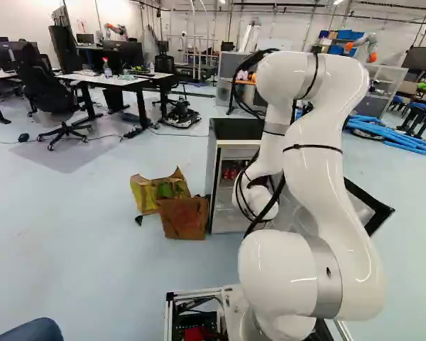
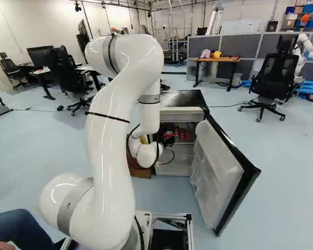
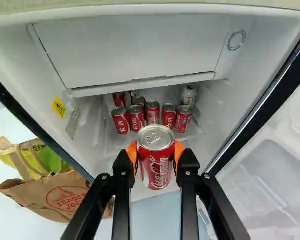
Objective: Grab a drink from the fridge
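In the right base view the gripper [image 2: 168,140] shows small and dark beside the white wrist, at the open front of the fridge [image 2: 185,99]. The wrist view shows the gripper [image 3: 156,162] shut on a red drink can [image 3: 157,167], an orange pad pressed to each side. The held can stands upright, its silver lid in sight. Beyond it, several red cans [image 3: 152,113] and a silver-topped can [image 3: 188,95] stand inside the fridge under the white freezer compartment [image 3: 135,47]. In the left base view the arm hides part of the fridge [image 1: 213,177].
The fridge door [image 2: 219,174] stands wide open on the right. Paper bags [image 1: 184,217] stand on the floor against the fridge's left side. An office chair [image 2: 274,78] is farther off at the right. A seated person's leg [image 2: 18,229] is near the base's left.
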Available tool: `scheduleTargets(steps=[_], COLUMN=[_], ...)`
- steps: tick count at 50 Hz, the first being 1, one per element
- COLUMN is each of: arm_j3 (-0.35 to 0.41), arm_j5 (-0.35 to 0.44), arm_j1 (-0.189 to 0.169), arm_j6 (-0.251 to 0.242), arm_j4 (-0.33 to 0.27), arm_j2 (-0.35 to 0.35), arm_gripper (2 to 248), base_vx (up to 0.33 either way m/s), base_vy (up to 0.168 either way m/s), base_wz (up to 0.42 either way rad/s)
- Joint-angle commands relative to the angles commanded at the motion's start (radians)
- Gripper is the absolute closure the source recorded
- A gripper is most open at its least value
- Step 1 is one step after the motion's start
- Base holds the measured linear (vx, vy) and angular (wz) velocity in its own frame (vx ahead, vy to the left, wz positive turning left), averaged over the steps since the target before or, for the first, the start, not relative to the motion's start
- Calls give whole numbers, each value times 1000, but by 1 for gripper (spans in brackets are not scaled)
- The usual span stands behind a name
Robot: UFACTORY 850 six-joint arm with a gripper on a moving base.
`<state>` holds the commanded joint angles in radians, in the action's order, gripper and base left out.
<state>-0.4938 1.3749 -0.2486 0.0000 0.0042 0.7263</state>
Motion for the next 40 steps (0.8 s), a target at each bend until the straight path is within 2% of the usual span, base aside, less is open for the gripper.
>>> scheduleTargets(steps=[21, 40], arm_j3=[117, 152], arm_j5=[0, 0], arm_j1=[-7, -8], arm_j6=[0, 0], arm_j4=[0, 0], arm_j2=[-123, -197], arm_gripper=[157, 157], base_vx=[0, 0], base_vy=[0, 0], base_wz=[0, 0])
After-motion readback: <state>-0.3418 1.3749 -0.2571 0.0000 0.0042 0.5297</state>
